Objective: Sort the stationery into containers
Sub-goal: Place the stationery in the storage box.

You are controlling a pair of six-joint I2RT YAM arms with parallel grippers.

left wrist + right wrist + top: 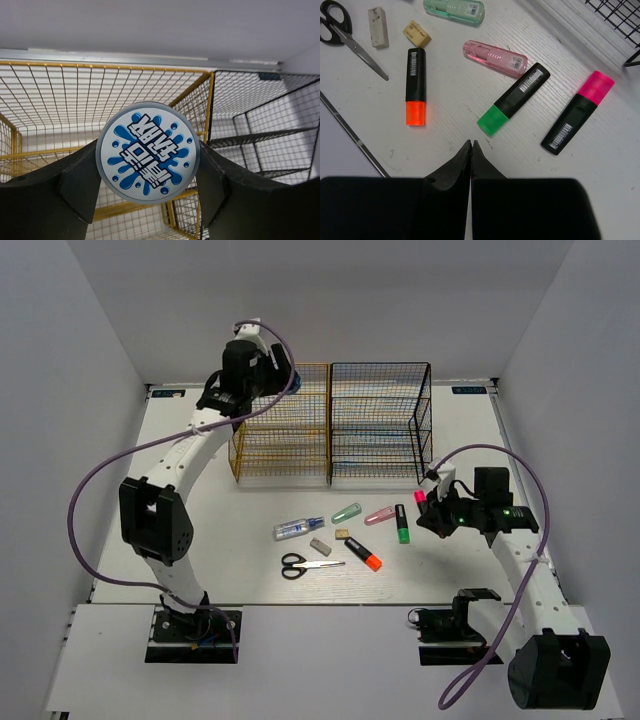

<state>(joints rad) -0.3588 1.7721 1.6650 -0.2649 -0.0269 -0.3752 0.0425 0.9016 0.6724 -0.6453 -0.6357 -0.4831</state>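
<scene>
Tape roll (147,151), gripped by its rim in left gripper (147,156), poised directly over gold-yellow rack (209,107); right gripper (471,145) clenched empty.

The gold-yellow rack (283,420) and the black rack (380,420) stand upright, side by side and touching, at the far part of the surface (250,565). The tape roll (147,152), grey-rimmed with a blue splash print on its white face, sits clamped in the left gripper (147,165) above the gold-yellow rack.

The rest lies flat in front of the racks. In a loose row:
- clear blue-capped tube (298,529)
- pastel green highlighter (346,512)
- pastel pink highlighter (379,515)
- green-capped black highlighter (402,524)
- pink-capped black highlighter (577,112)

Nearer the arms:
- grey eraser (319,546)
- tan eraser (342,534)
- black-handled scissors (305,564), blades closed
- orange-capped black highlighter (363,554)
</scene>
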